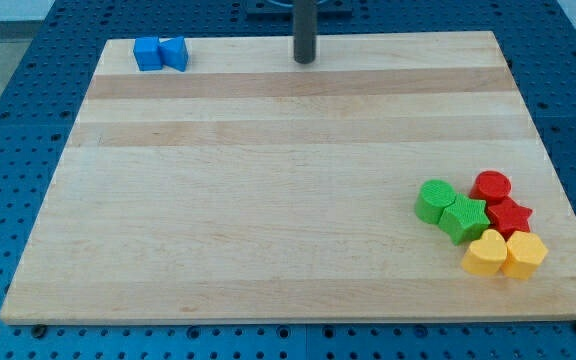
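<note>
My tip [304, 59] stands near the top edge of the wooden board [268, 190], about the middle of its width, touching no block. Nearest to it are two blue blocks in the top left corner: a blue cube [148, 53] and a blue wedge-like block [174, 53], side by side and touching. At the lower right lies a tight cluster: a green cylinder [434, 200], a green star [464, 218], a red cylinder [491, 186], a red star [509, 215], a yellow heart [485, 253] and a yellow hexagon [525, 253].
The board rests on a blue perforated table [8, 120]. The yellow blocks sit close to the board's bottom right edge.
</note>
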{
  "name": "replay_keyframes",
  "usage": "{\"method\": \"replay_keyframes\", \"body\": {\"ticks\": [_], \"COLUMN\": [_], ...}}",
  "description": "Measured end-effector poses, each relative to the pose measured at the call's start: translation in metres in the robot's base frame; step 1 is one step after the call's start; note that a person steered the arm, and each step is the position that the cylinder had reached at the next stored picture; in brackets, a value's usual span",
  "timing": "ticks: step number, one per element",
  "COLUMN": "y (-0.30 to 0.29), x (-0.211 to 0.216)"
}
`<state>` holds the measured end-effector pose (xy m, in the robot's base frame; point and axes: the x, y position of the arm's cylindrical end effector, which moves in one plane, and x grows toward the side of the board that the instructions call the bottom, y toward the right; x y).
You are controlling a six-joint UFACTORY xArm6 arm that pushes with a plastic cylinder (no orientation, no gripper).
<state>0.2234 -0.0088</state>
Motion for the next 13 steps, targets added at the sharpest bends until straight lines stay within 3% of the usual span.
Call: {"method": "replay_keyframes", "body": {"ticks": [1,10,13], "y": [-0.037,-0.234,-0.205], "x": [-0.032,-0.031,0.055]}}
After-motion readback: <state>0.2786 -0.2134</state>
